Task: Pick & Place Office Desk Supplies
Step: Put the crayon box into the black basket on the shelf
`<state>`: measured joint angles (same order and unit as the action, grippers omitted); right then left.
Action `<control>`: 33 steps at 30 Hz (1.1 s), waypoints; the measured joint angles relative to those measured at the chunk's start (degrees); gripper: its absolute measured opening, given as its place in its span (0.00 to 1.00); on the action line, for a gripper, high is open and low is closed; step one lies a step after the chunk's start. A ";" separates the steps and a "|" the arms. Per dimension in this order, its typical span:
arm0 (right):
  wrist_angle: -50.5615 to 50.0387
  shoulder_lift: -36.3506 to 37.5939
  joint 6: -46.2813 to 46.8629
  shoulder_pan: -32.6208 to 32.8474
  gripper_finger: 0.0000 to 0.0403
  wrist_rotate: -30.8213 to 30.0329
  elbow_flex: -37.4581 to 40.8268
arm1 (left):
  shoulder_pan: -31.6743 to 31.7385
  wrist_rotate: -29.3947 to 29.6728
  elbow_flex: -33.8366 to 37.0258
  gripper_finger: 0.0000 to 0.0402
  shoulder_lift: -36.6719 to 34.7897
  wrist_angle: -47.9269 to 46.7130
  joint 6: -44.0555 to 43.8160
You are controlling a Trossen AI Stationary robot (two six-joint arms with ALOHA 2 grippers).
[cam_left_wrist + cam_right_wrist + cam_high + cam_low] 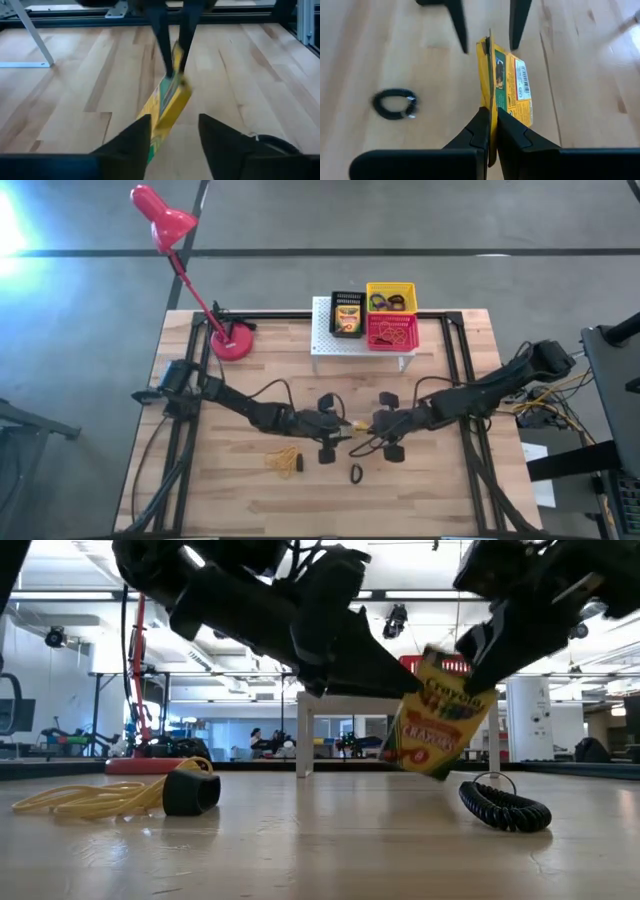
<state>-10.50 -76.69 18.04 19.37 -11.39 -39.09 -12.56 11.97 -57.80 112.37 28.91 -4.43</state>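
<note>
My right gripper (490, 131) pinches the flap of a crayon box (506, 85), holding it tilted above the wooden table (430, 490) mid-centre. My left gripper (172, 135) faces it, fingers spread wide either side of the box, not gripping. A black ring (356, 473) lies just nearby; the rubber-band tangle (284, 461) sits to the left.
</note>
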 joint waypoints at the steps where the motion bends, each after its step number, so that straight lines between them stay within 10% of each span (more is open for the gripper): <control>1: -0.06 -0.68 0.00 -0.09 0.04 -0.12 0.01 | 0.00 0.02 0.00 0.46 0.48 0.79 -0.02; 14: 0.78 -3.56 1.03 -1.80 0.04 -0.08 -1.61 | 0.04 1.59 -0.42 0.50 5.23 5.30 0.00; 33: 2.25 3.43 -4.56 -1.76 0.27 -0.78 -4.52 | 0.00 2.83 -0.42 0.14 4.96 5.12 -2.89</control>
<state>-8.25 -73.26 13.48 17.61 -12.17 -43.62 -12.56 14.79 -58.22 117.33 34.03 -7.32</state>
